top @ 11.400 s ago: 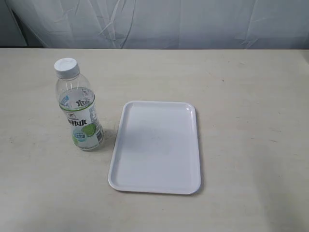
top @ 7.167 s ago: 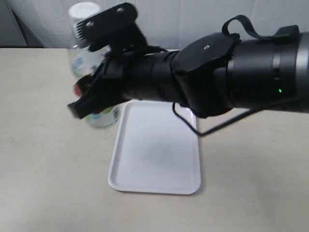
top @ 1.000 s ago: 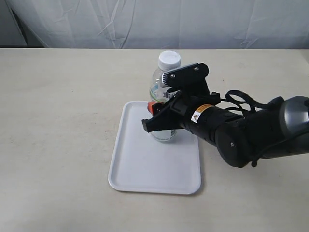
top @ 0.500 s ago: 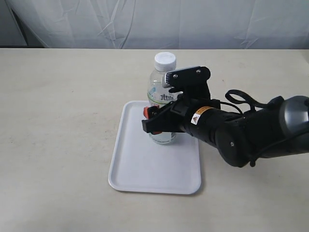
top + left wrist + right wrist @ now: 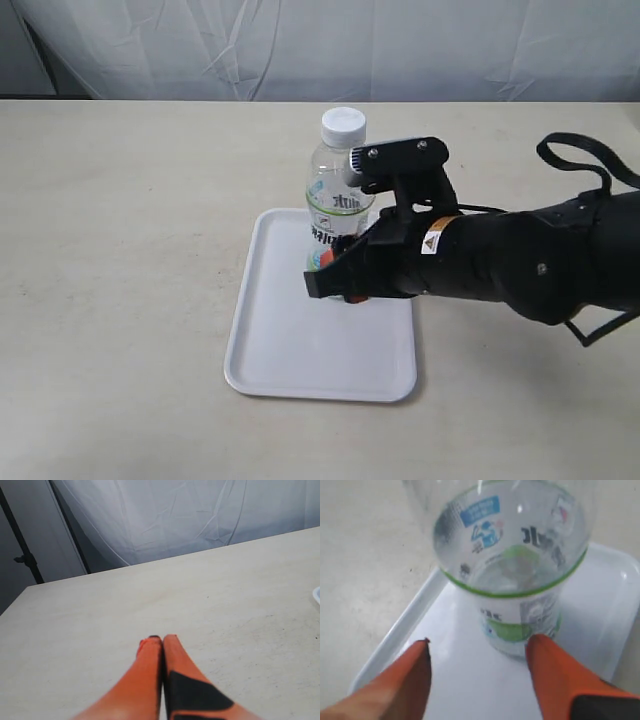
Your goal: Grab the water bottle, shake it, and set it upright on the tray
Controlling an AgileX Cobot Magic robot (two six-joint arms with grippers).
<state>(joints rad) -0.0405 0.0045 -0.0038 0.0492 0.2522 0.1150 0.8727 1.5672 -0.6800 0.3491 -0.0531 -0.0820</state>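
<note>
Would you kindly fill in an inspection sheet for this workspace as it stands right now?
Surface: beige table, lightly scuffed.
Job's things: water bottle upright on the white tray, cap on, standing towards the tray's far end.
Clutter: nothing seen.
Grippers: right gripper open, fingers spread near the bottle's base, and contact cannot be told; left gripper shut, empty, over bare table.
Cables: black cable looped above the right arm, away from the tray.
Surroundings: wrinkled white cloth backdrop; dark stand beside it in the left wrist view.
</note>
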